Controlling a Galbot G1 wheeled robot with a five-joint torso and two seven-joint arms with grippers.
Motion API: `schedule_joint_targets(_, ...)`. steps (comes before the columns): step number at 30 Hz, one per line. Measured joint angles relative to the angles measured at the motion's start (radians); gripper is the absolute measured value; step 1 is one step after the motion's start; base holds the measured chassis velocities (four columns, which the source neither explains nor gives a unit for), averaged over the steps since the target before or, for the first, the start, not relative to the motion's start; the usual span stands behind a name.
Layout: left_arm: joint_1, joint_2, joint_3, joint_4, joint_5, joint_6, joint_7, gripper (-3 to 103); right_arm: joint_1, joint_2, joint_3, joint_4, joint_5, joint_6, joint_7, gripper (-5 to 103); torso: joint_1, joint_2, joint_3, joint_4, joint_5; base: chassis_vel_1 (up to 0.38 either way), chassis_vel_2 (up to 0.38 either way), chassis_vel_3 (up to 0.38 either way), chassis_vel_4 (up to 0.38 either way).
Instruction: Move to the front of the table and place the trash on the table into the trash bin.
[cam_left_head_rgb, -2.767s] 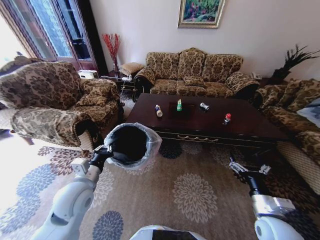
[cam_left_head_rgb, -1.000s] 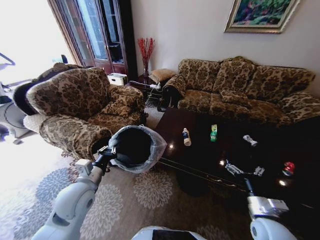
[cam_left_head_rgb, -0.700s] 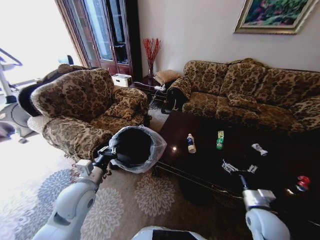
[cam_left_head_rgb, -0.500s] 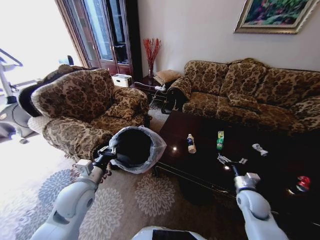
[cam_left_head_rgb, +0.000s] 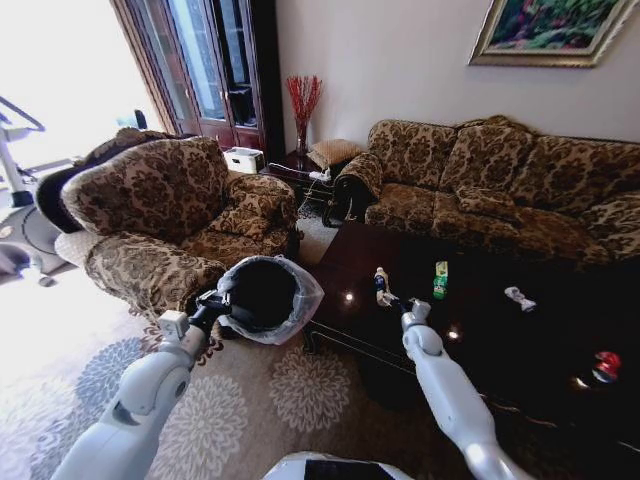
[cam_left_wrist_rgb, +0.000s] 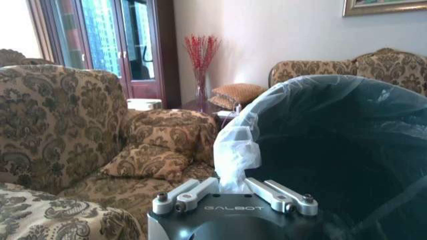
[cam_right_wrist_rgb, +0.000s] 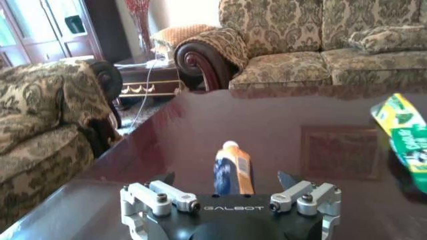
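The whitish bottle with blue cap (cam_left_head_rgb: 380, 283) is seen lying on its side toward the near left part of the dark surface (cam_left_head_rgb: 500, 330), its long axis running roughly away from the robot, in line with the approach of the right arm. In the right wrist view the bottle (cam_right_wrist_rgb: 233, 172) is centred just beyond the right tool (cam_right_wrist_rgb: 227, 192), whose fingers are spread wide on either side of it without yet closing on it; in the head view the right tool (cam_left_head_rgb: 392, 300) is placed immediately near of the bottle. The right arm is judged clearly the nearer one. The green packet (cam_left_head_rgb: 440, 279) stands just to the right of the bottle, the small silver-white can (cam_left_head_rgb: 518, 297) farther right, and the red can (cam_left_head_rgb: 603, 366) at the far right, nearer the robot. To the left, off the surface, the trash bin (cam_left_head_rgb: 262, 297) is held up by the left tool (cam_left_head_rgb: 216, 306), which is clamped on the bagged rim (cam_left_wrist_rgb: 235, 155).
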Motion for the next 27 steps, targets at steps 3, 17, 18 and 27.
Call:
schedule_joint_targets(3,-0.003,0.008,0.000,-0.002,-0.003,0.001,0.001,2,0.044,0.010,-0.004,-0.071,0.005,-0.007,-0.010,100,0.000,-0.001,0.000,-0.0008,-0.0002,0.000,0.000,0.000,0.000)
schedule_joint_targets(17,0.010,0.000,-0.003,-0.029,-0.002,0.003,0.000,2,0.121,0.060,0.025,-0.272,-0.043,-0.022,-0.075,102,-0.002,-0.003,-0.002,-0.0006,0.0003,0.000,0.000,0.000,0.000)
schedule_joint_targets(18,0.011,0.000,-0.004,-0.030,-0.002,0.002,-0.001,2,0.122,0.062,0.026,-0.280,-0.054,-0.018,-0.083,102,-0.002,-0.003,-0.002,-0.0006,0.0003,0.000,0.000,0.000,0.000)
schedule_joint_targets(27,0.011,0.000,-0.008,-0.026,-0.003,-0.021,-0.005,2,0.130,0.092,0.027,-0.316,-0.100,-0.001,-0.120,66,-0.002,-0.005,-0.003,-0.0005,0.0001,0.000,0.000,0.000,0.000)
